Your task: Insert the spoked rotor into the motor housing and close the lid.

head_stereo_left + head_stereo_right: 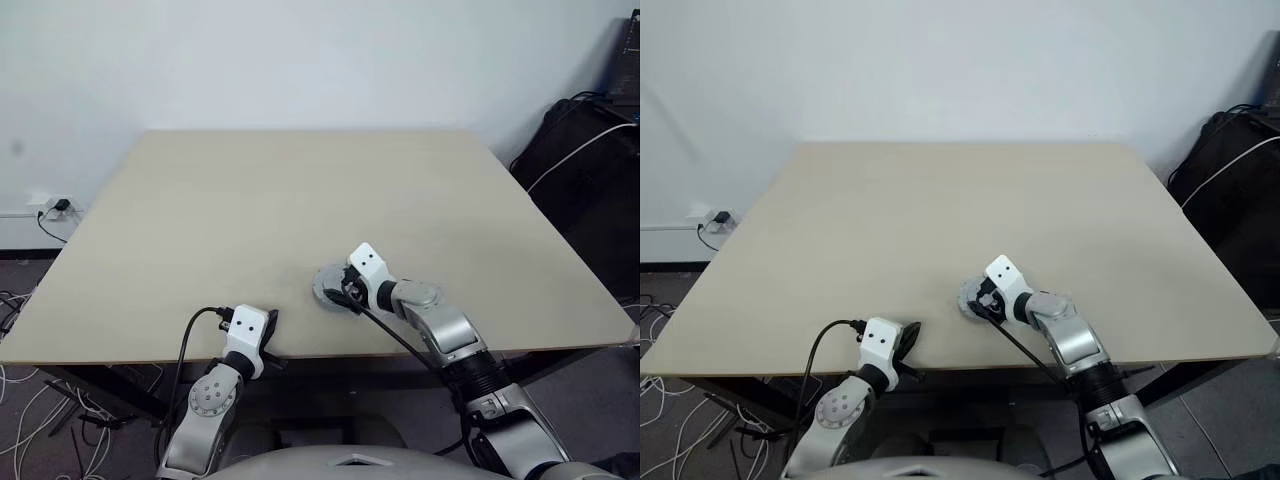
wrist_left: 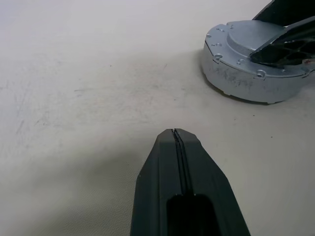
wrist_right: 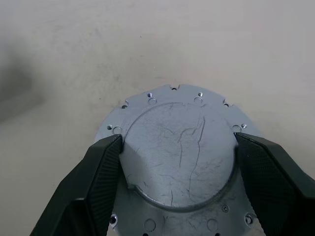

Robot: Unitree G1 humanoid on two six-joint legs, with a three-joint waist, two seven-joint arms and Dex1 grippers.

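The wide, pale beige wooden desk point(image 1: 300, 200) is carrying one small assembly near its front edge: the round silver-grey metal lid point(image 3: 179, 152) is sitting on top of the shallow grey metal motor housing point(image 2: 246, 83). The right end effector point(image 3: 178, 162) is reaching down over it, its black fingers point(image 3: 98, 182) spread wide and straddling the lid's raised centre disc. The left end effector point(image 2: 176, 135) is hovering nearby above bare desk, pressed fully together and gripping nothing.
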